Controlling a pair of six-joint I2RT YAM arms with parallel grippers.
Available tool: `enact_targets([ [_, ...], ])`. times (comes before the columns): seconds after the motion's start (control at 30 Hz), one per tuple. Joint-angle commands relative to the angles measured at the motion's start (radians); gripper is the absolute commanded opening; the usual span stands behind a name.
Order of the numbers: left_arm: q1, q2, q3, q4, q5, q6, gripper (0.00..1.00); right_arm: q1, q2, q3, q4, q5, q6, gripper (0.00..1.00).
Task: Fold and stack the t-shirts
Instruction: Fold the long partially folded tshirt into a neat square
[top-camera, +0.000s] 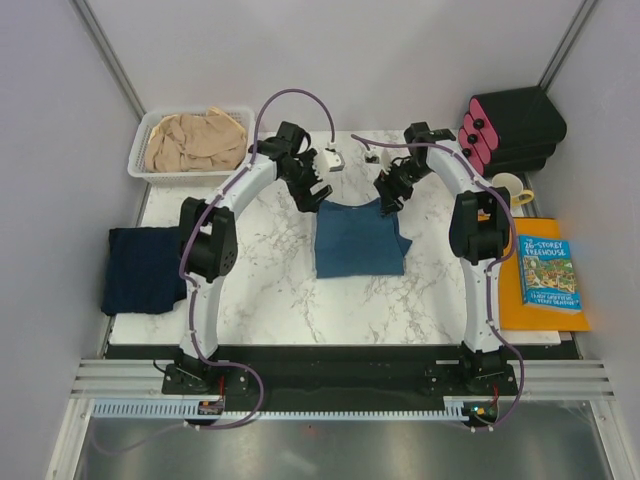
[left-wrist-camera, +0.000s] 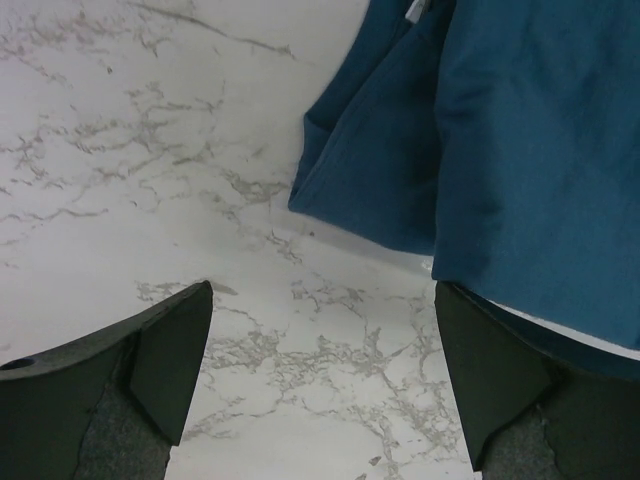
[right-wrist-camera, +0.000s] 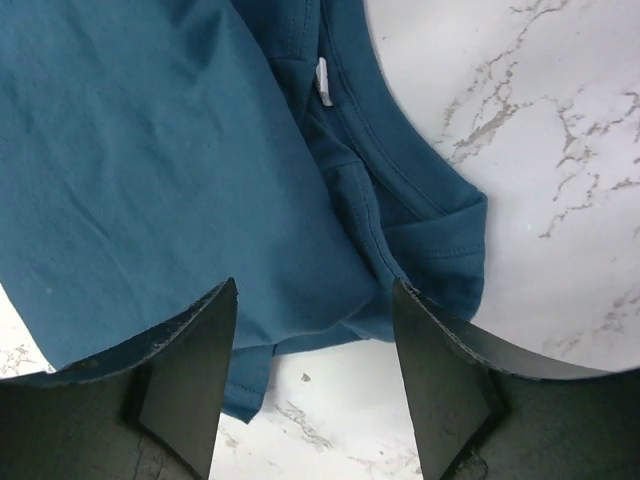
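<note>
A teal-blue t-shirt (top-camera: 358, 240), partly folded, lies in the middle of the marble table. The navy t-shirt (top-camera: 143, 268) lies folded at the table's left edge. The beige t-shirt (top-camera: 195, 142) sits crumpled in the white basket (top-camera: 138, 160). My left gripper (top-camera: 312, 195) is open at the teal shirt's far left corner. In the left wrist view the left gripper (left-wrist-camera: 323, 300) is over bare marble, with the shirt (left-wrist-camera: 500, 130) beside its right finger. My right gripper (top-camera: 388, 200) is open at the far right corner. The right gripper (right-wrist-camera: 315, 290) straddles the shirt's (right-wrist-camera: 150, 150) folded edge near the collar.
A black case with pink parts (top-camera: 510, 128) stands at the back right, with a cream mug (top-camera: 508, 187) in front of it. A blue book (top-camera: 547, 272) lies on an orange sheet (top-camera: 535, 315) at the table's right edge.
</note>
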Motion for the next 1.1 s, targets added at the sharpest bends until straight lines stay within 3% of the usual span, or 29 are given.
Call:
enact_targets([
  [0.0, -0.014, 0.04, 0.136, -0.08, 0.048, 0.017, 0.99, -0.005, 0.028, 0.007, -0.021, -0.098, -0.037, 0.68],
  [0.27, -0.015, 0.062, 0.179, -0.094, 0.071, 0.034, 0.99, -0.008, 0.054, 0.044, 0.036, -0.062, 0.02, 0.66],
  [0.37, -0.014, 0.051, 0.175, -0.099, 0.092, 0.041, 0.99, -0.008, 0.051, 0.039, 0.039, -0.055, 0.023, 0.61],
  [0.57, -0.017, 0.051, 0.182, -0.105, 0.123, 0.051, 0.99, -0.008, 0.042, 0.024, 0.045, -0.017, 0.019, 0.34],
  [0.6, -0.017, 0.062, 0.19, -0.103, 0.122, 0.051, 0.99, -0.008, 0.042, 0.022, 0.047, -0.014, 0.019, 0.2],
  [0.7, -0.018, 0.071, 0.204, -0.105, 0.126, 0.043, 0.99, -0.008, 0.033, 0.024, 0.056, -0.008, 0.031, 0.06],
  [1.07, -0.023, 0.068, 0.212, -0.105, 0.145, 0.034, 0.99, -0.005, -0.085, 0.027, 0.076, -0.002, 0.054, 0.03],
])
